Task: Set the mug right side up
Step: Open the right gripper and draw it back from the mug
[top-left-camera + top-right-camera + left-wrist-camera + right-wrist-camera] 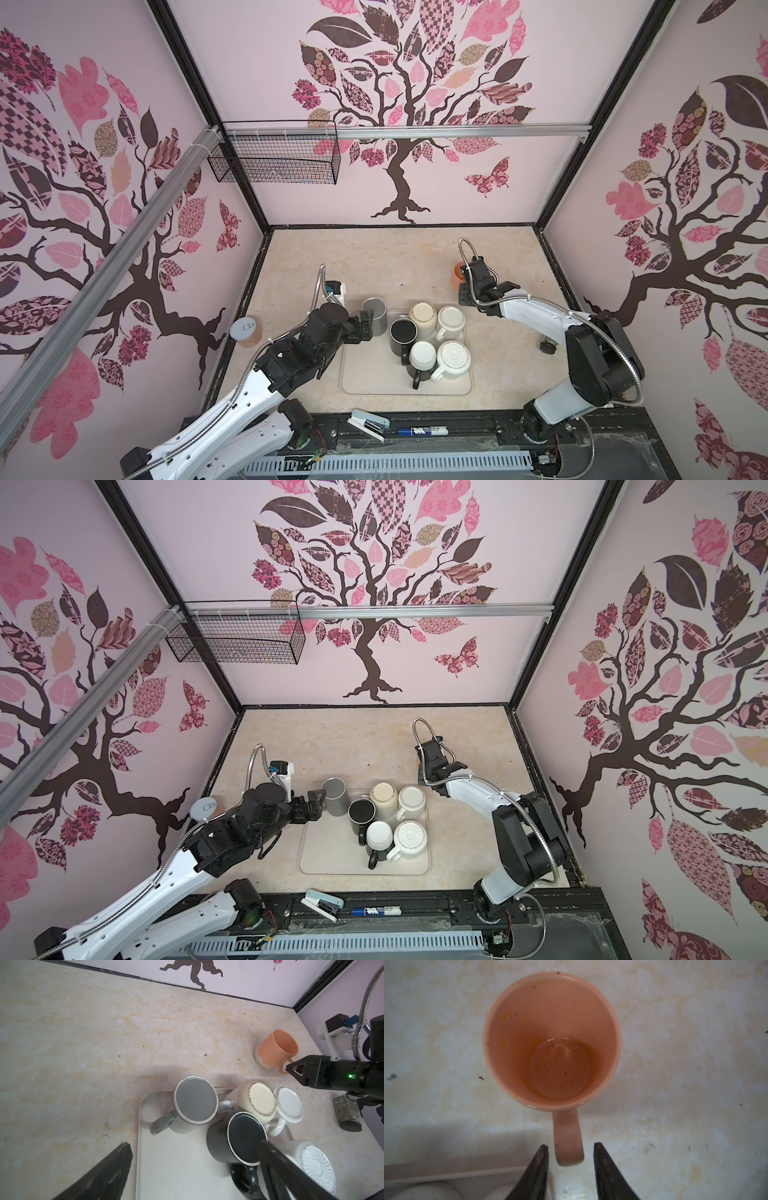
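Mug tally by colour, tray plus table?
Grey mug: 1
Black mugs: 2, one with a white base
Cream mug: 1
White mugs: 2
Orange mug: 1
Total: 7

Pink tree-decal walls; wire basket; marbled beige tabletop.
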Robot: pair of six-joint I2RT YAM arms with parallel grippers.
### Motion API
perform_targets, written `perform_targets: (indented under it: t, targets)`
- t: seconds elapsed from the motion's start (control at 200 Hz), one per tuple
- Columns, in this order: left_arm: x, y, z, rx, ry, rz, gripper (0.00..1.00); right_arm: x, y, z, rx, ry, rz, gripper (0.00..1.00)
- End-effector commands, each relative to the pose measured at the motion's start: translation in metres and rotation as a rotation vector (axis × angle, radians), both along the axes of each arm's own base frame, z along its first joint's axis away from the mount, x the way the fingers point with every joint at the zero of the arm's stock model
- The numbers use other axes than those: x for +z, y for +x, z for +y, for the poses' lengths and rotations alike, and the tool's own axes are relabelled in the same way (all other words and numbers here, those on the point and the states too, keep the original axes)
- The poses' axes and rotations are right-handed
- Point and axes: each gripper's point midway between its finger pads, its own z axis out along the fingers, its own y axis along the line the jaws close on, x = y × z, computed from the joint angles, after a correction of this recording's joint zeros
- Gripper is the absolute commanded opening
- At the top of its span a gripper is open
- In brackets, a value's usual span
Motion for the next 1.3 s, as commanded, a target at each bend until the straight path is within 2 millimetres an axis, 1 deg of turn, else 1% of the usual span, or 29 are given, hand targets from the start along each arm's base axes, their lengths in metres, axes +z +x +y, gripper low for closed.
perform_targets:
  t: [0.0, 0.095, 0.17, 0.245, 0.28, 0.305, 0.325, 0.345, 0.435, 0.515, 0.565, 0.615, 0.635, 0.665, 0.71, 0.755, 0.8, 0.85, 0.925, 0.985, 1.075, 1.175, 1.24, 1.295]
  targets:
    - [-0.011, -0.001, 0.012, 0.050, 0.025, 0.007, 0.97, 0.024, -0.011, -0.006, -0.012, 0.007, 0.001, 0.44]
    - [-0.008, -0.003, 0.020, 0.081, 0.011, -0.007, 0.97, 0.032, -0.018, -0.009, -0.013, 0.014, -0.010, 0.51]
    - [-0.007, -0.007, 0.026, 0.103, -0.017, -0.019, 0.97, 0.039, -0.022, -0.009, -0.008, 0.028, -0.007, 0.54]
    - [-0.011, -0.012, 0.025, 0.087, -0.061, -0.026, 0.97, 0.051, -0.028, -0.007, 0.010, 0.046, -0.014, 0.62]
    - [-0.013, -0.014, 0.024, 0.084, -0.081, -0.019, 0.97, 0.057, -0.030, -0.007, 0.013, 0.056, -0.032, 0.73]
    - [-0.014, -0.015, 0.024, 0.084, -0.087, -0.014, 0.97, 0.064, -0.032, -0.008, 0.015, 0.066, -0.052, 0.84]
    - [-0.016, -0.015, 0.025, 0.090, -0.089, -0.010, 0.97, 0.069, -0.034, -0.008, 0.018, 0.074, -0.070, 0.96]
    - [-0.018, -0.016, 0.026, 0.097, -0.090, -0.007, 0.97, 0.073, -0.036, -0.009, 0.020, 0.081, -0.088, 1.00]
    - [-0.029, -0.017, 0.036, 0.141, -0.062, 0.014, 0.97, 0.095, -0.044, -0.014, 0.022, 0.106, -0.171, 1.00]
    - [-0.034, -0.017, 0.040, 0.166, -0.066, 0.012, 0.97, 0.114, -0.051, -0.019, 0.013, 0.137, -0.256, 1.00]
    - [-0.037, -0.018, 0.042, 0.179, -0.079, 0.011, 0.97, 0.124, -0.056, -0.015, 0.030, 0.188, -0.298, 1.00]
    - [-0.037, -0.019, 0.038, 0.157, -0.097, 0.001, 0.90, 0.134, -0.060, -0.013, 0.030, 0.230, -0.316, 1.00]
    - [-0.036, -0.019, 0.036, 0.141, -0.109, -0.008, 0.89, 0.138, -0.062, -0.012, 0.031, 0.245, -0.321, 1.00]
    - [-0.034, -0.020, 0.034, 0.131, -0.130, -0.015, 0.90, 0.142, -0.064, -0.011, 0.038, 0.257, -0.323, 1.00]
    - [-0.032, -0.021, 0.037, 0.150, -0.152, -0.019, 0.97, 0.149, -0.066, -0.013, 0.023, 0.267, -0.328, 1.00]
    - [-0.031, -0.021, 0.042, 0.171, -0.149, -0.020, 0.97, 0.154, -0.068, -0.018, -0.016, 0.266, -0.322, 1.00]
    - [-0.030, -0.022, 0.045, 0.180, -0.134, -0.018, 0.97, 0.157, -0.069, -0.019, -0.020, 0.257, -0.304, 1.00]
    - [-0.030, -0.023, 0.046, 0.181, -0.110, -0.005, 0.97, 0.155, -0.071, -0.017, -0.019, 0.258, -0.264, 1.00]
    - [-0.031, -0.023, 0.041, 0.148, -0.076, 0.021, 0.97, 0.151, -0.075, -0.002, 0.059, 0.291, -0.212, 1.00]
    - [-0.032, -0.023, 0.036, 0.120, -0.049, 0.042, 0.97, 0.149, -0.079, 0.005, 0.093, 0.322, -0.196, 1.00]
    - [-0.035, -0.023, 0.031, 0.093, -0.028, 0.063, 0.92, 0.148, -0.085, 0.014, 0.134, 0.376, -0.195, 1.00]
    - [-0.032, -0.025, 0.023, 0.055, -0.062, 0.070, 0.88, 0.153, -0.092, 0.020, 0.154, 0.425, -0.185, 1.00]
    - [-0.031, -0.026, 0.020, 0.052, -0.079, 0.078, 0.88, 0.155, -0.096, 0.023, 0.161, 0.449, -0.172, 1.00]
    - [-0.031, -0.025, 0.021, 0.066, -0.073, 0.090, 0.93, 0.157, -0.100, 0.027, 0.170, 0.478, -0.157, 0.99]
